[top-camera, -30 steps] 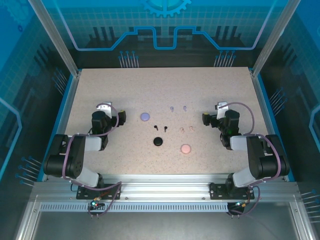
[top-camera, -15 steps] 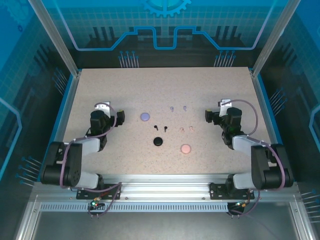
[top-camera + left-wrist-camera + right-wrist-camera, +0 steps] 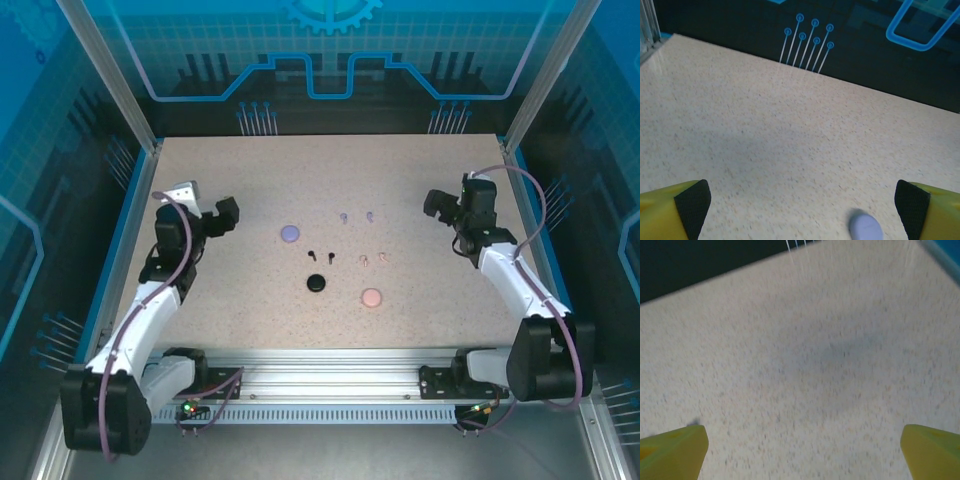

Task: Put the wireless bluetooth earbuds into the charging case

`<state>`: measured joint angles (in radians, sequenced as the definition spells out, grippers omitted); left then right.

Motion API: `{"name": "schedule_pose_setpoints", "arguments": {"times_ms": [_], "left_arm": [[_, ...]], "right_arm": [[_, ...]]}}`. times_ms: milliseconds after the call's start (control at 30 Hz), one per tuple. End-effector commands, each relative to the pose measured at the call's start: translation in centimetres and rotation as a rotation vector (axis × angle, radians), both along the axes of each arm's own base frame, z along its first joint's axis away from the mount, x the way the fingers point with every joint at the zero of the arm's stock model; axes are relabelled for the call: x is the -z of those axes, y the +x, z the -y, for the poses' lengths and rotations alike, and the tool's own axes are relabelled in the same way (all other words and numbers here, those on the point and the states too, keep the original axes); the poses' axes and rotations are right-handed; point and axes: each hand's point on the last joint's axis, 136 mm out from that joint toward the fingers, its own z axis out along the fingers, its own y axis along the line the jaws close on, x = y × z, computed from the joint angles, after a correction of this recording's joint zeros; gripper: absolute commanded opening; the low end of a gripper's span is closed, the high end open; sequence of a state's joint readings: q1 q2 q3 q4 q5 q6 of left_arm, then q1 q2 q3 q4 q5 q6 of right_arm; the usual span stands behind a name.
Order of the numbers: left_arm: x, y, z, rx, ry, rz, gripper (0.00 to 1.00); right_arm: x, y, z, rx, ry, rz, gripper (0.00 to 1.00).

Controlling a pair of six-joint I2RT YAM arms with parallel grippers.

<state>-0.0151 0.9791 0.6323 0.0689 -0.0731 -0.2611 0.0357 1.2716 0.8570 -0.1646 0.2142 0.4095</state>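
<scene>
Three round charging cases lie mid-table: lavender (image 3: 290, 233), black (image 3: 317, 283) and pale pink (image 3: 372, 297). Near them lie the tiny earbuds in pairs: lavender (image 3: 344, 216), black (image 3: 312, 253) and pale pink (image 3: 365, 260). My left gripper (image 3: 212, 207) hangs open to the left of the lavender case. The left wrist view has that case (image 3: 866, 228) low between the wide-apart fingers, nearer the right one, with the gripper (image 3: 802, 210) empty. Open as well, my right gripper (image 3: 455, 195) is at the right, beyond the earbuds, with bare table between its fingers (image 3: 802, 452).
The speckled table (image 3: 250, 320) is ringed by a blue rim and metal posts (image 3: 110, 75) at the far corners. Both arm bases sit on the rail (image 3: 320, 380) at the near edge.
Both arms have stretched out from their folded pose. The left gripper went left and farther back, the right gripper right and farther back. The cases and earbuds have not moved.
</scene>
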Motion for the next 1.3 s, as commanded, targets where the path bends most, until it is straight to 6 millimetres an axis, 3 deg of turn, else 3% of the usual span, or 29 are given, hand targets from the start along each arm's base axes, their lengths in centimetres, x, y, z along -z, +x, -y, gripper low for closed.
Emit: {"name": "schedule_pose_setpoints", "arguments": {"times_ms": [0,300,600,800,1000,1267], "left_arm": [[1.7,-2.0,1.4,0.015,-0.117,-0.132,0.99],[3.4,-3.3,3.4,-0.001,-0.252,-0.252,0.99],[5.3,-3.7,7.4,0.09,-0.261,-0.391,0.99],[6.8,-3.9,9.7,0.127,-0.25,-0.467,0.99],[7.8,-3.7,11.1,0.139,-0.234,-0.529,0.99],[8.2,-3.3,11.2,0.122,-0.204,-0.568,0.99]], "right_arm": [[1.2,-2.1,-2.6,-0.089,0.046,-0.153,1.0],[0.7,-7.3,-11.4,-0.333,-0.048,-0.332,0.96],[2.7,-12.3,-18.1,-0.385,-0.056,-0.451,0.96],[3.8,-13.6,-20.2,-0.36,-0.045,-0.496,0.98],[4.3,-13.2,-20.6,-0.326,-0.086,-0.537,0.99],[5.3,-13.6,-21.1,-0.308,-0.066,-0.598,0.98]]}}
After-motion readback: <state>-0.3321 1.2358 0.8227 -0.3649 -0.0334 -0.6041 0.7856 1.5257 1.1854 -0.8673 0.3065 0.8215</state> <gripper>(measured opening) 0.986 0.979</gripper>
